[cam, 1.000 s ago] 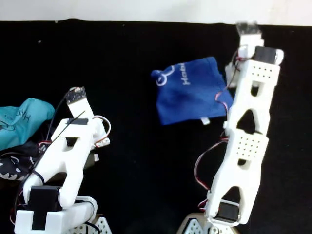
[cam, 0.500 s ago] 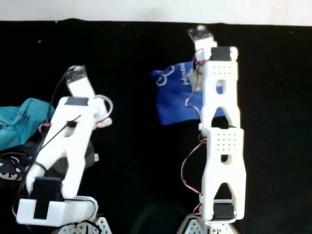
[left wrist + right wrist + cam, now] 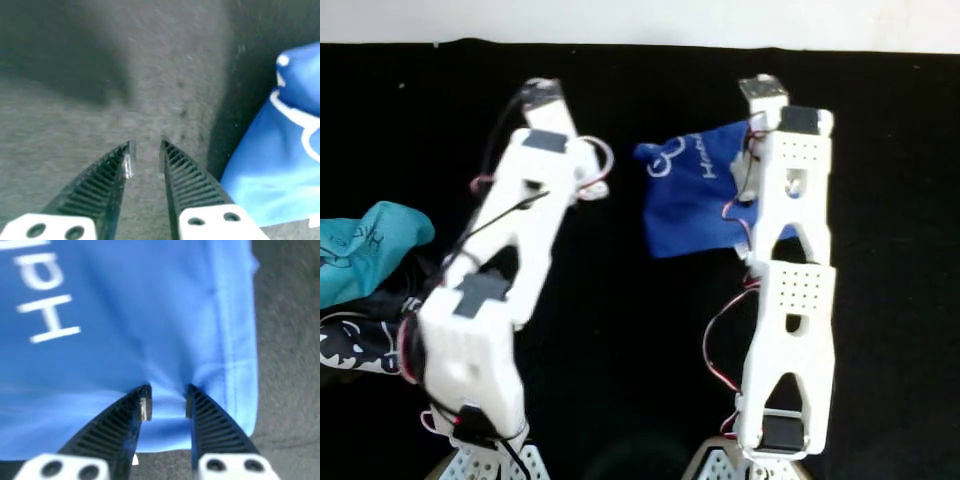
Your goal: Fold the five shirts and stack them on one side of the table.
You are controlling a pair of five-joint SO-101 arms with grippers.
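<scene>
A blue shirt (image 3: 690, 200) with white print lies folded at the back middle of the black table (image 3: 620, 330). My right gripper (image 3: 763, 88) is over the shirt's right part. In the right wrist view the right gripper (image 3: 166, 400) presses into the blue shirt (image 3: 125, 315), near a hemmed edge, with fabric puckered between its fingertips. My left gripper (image 3: 542, 92) is to the left of the shirt. In the left wrist view the left gripper (image 3: 146, 150) hangs slightly open over bare cloth, the blue shirt (image 3: 280, 160) beside it.
A teal shirt (image 3: 365, 250) lies crumpled at the table's left edge, on top of a black-and-white patterned shirt (image 3: 350, 340). The table's far edge meets a pale wall. Both arm bases stand at the near edge.
The left arm has stretched away from the teal shirt toward the back, close to the blue shirt. The right arm has swung in from the right onto the blue shirt.
</scene>
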